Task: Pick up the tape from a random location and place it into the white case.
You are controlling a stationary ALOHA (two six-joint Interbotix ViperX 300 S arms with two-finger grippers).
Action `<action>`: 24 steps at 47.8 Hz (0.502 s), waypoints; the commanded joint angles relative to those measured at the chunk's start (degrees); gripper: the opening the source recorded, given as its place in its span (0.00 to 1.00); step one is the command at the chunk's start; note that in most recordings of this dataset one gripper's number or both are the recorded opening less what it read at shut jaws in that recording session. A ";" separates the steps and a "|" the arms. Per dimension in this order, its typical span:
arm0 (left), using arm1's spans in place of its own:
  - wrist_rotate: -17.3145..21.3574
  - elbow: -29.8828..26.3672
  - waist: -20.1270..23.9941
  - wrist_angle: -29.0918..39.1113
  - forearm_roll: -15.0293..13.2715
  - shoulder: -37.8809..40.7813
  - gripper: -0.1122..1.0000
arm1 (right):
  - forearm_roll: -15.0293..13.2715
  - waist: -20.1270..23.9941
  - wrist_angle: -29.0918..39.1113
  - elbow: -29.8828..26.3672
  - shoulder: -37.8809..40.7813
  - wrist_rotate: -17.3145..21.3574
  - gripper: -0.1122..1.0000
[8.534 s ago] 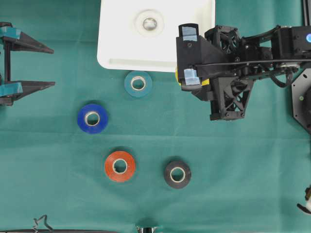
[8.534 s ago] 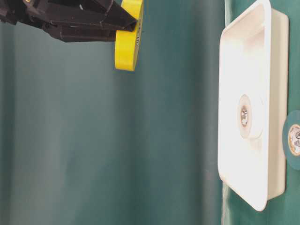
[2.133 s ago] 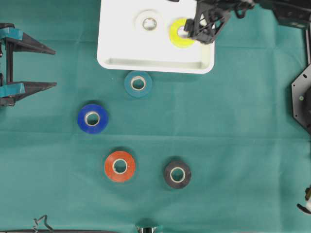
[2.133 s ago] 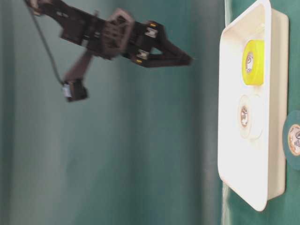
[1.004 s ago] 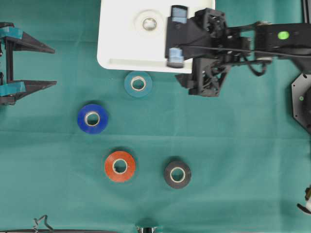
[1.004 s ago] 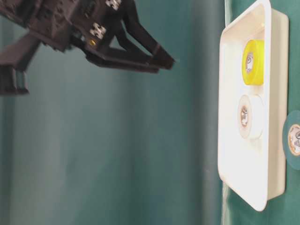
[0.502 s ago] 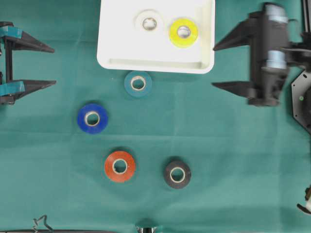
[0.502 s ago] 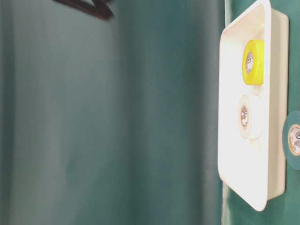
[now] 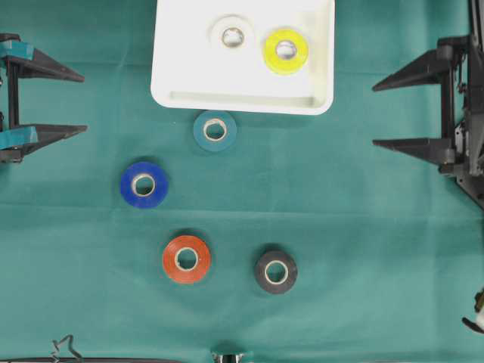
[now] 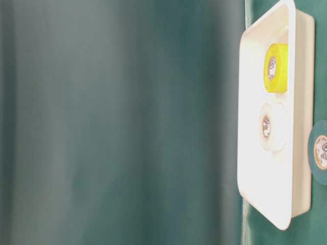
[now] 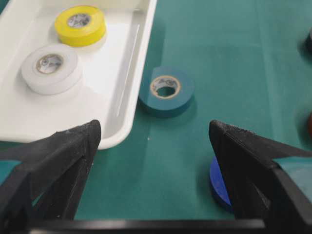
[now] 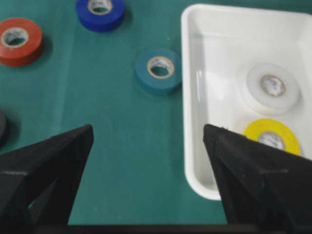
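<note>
1. Yellow tape point(image 9: 286, 50) lies inside the white case point(image 9: 181, 83), beside white tape point(image 9: 232, 35).
2. Right gripper point(image 9: 412, 106) spread wide, empty, at the cloth's right edge.
3. Left gripper point(image 9: 49, 102) likewise, left edge.

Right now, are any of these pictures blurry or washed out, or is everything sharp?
Overhead view: evenly lit and sharp, soft shadows under the rolls. Table-level view: the white case is blown out by glare, and the green backdrop is a soft blur. Left wrist view: the near tool fingers are out of focus, the teal roll fairly crisp. Right wrist view: slightly soft overall, with a sheen on the case floor.
</note>
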 commanded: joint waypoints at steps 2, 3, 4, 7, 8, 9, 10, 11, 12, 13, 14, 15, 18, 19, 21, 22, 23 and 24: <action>0.00 -0.53 0.18 -0.44 0.00 0.18 0.98 | 0.09 0.09 -5.19 3.43 0.09 0.09 0.89; 0.00 -0.53 0.18 -0.53 0.00 0.26 0.98 | 0.09 -0.09 -6.15 4.13 0.09 0.18 0.89; 0.00 -0.53 0.09 -0.53 0.00 0.18 0.98 | 0.09 -0.18 -7.12 4.92 0.09 0.18 0.89; 0.00 -0.53 0.18 -0.53 -0.09 0.26 0.98 | 0.18 -0.53 -10.11 7.12 0.26 0.53 0.89; 0.00 -0.53 0.18 -0.53 0.00 0.18 0.98 | 0.18 -0.70 -11.07 7.65 0.35 0.70 0.89; 0.00 -0.53 0.18 -0.53 0.00 0.18 0.98 | 0.18 -0.88 -11.78 8.09 0.44 0.88 0.89; 0.00 -0.53 0.18 -0.53 -0.09 0.18 0.98 | 0.18 -1.05 -12.92 8.79 0.62 1.32 0.89; 0.00 -0.53 0.18 -0.53 -0.09 0.18 0.98 | 0.18 -1.23 -13.45 9.23 0.70 1.49 0.89; 0.00 -0.53 0.18 -0.53 -0.09 0.26 0.98 | 0.18 -1.32 -13.97 9.49 0.79 1.67 0.89; 0.00 -0.53 0.18 -0.53 -0.09 0.18 0.98 | 0.18 -1.41 -14.33 9.84 0.79 1.93 0.89; 0.00 -0.53 0.18 -0.53 0.00 0.18 0.98 | 0.18 -1.49 -14.68 10.20 0.88 2.02 0.89; 0.00 -0.53 0.18 -0.53 0.00 0.26 0.98 | 0.18 -1.58 -14.94 10.37 0.88 2.11 0.89; 0.00 -0.53 0.18 -0.53 -0.09 0.18 0.98 | 0.18 -1.49 -15.47 10.81 1.05 2.29 0.89; 0.00 -0.53 0.18 -0.62 0.00 0.26 0.98 | 0.18 -1.58 -15.47 10.81 1.14 2.29 0.89; -0.09 -0.53 0.18 -0.70 0.00 0.26 0.98 | 0.18 -1.58 -15.56 10.81 1.32 2.29 0.89; -0.09 -0.62 0.18 -0.79 0.00 0.18 0.98 | 0.18 -1.58 -15.64 10.81 1.41 2.29 0.89; -0.09 -0.62 0.18 -0.79 -0.09 0.18 0.98 | 0.09 -1.58 -15.64 10.81 1.41 2.29 0.89; -0.09 -0.62 0.18 -0.88 0.00 0.18 0.98 | 0.18 -1.58 -15.64 10.81 1.49 2.29 0.89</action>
